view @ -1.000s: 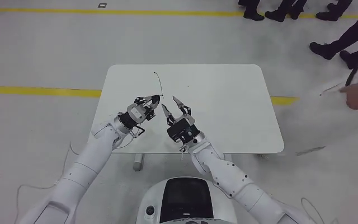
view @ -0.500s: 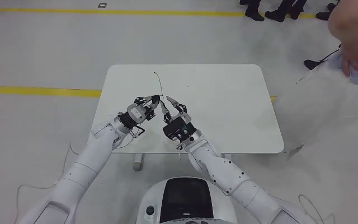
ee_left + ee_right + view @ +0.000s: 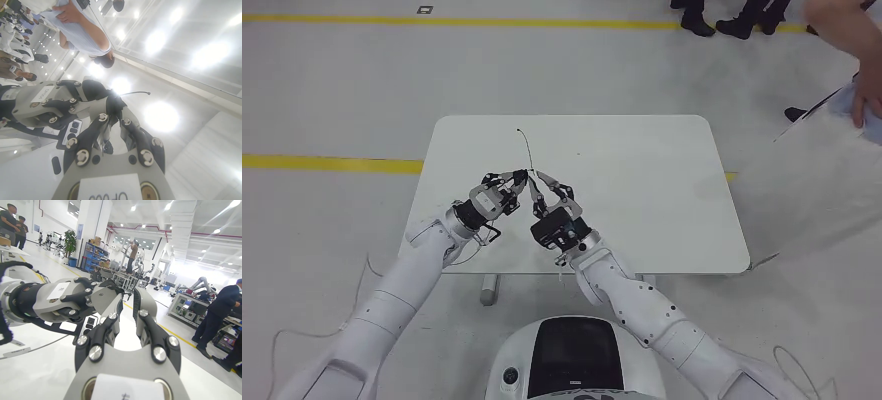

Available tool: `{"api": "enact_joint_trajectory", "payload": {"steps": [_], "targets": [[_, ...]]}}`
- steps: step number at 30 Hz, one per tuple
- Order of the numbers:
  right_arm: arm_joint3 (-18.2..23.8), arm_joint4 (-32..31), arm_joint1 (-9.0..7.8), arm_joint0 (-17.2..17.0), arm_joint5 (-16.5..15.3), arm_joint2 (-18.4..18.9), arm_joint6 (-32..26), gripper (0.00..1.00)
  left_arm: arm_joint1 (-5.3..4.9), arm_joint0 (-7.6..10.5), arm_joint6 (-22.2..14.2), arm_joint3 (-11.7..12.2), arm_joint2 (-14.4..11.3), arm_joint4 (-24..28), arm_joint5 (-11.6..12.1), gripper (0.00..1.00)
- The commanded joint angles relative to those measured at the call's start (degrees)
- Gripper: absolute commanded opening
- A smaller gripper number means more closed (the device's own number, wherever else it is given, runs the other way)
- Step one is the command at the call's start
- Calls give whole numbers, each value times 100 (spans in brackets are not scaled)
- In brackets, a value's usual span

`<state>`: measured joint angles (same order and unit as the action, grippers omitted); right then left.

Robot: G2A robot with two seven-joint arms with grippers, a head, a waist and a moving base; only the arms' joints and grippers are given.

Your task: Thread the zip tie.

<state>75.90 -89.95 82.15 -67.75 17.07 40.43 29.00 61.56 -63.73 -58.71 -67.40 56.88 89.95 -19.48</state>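
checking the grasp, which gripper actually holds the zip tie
The left gripper, shut on the zip tie; the right gripper beside it is open.

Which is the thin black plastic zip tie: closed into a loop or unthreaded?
Unthreaded. The zip tie runs as a single strand from the grey left gripper out over the white table; its far end is free.

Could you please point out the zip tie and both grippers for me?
zip tie (image 3: 134, 92): left wrist view, middle of the free strand.
left gripper (image 3: 115, 106): left wrist view, between its fingertips.
right gripper (image 3: 129, 291): right wrist view, between its fingertips.
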Motion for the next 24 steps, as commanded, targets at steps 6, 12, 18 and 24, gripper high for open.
{"api": "enact_joint_trajectory", "payload": {"steps": [6, 12, 18, 24], "targets": [[-21, 0, 19, 10, 47, -7, 3, 12, 0, 0, 0, 0, 0, 0, 0, 0], [-46, 0, 33, 24, 64, -18, -14, 12, 0, 0, 0, 0, 0, 0, 0, 0], [-77, 0, 50, 42, 97, -24, -34, 11, 0, 0, 0, 0, 0, 0, 0, 0], [-108, 0, 65, 59, 137, -35, -64, 11, 0, 0, 0, 0, 0, 0, 0, 0]]}}
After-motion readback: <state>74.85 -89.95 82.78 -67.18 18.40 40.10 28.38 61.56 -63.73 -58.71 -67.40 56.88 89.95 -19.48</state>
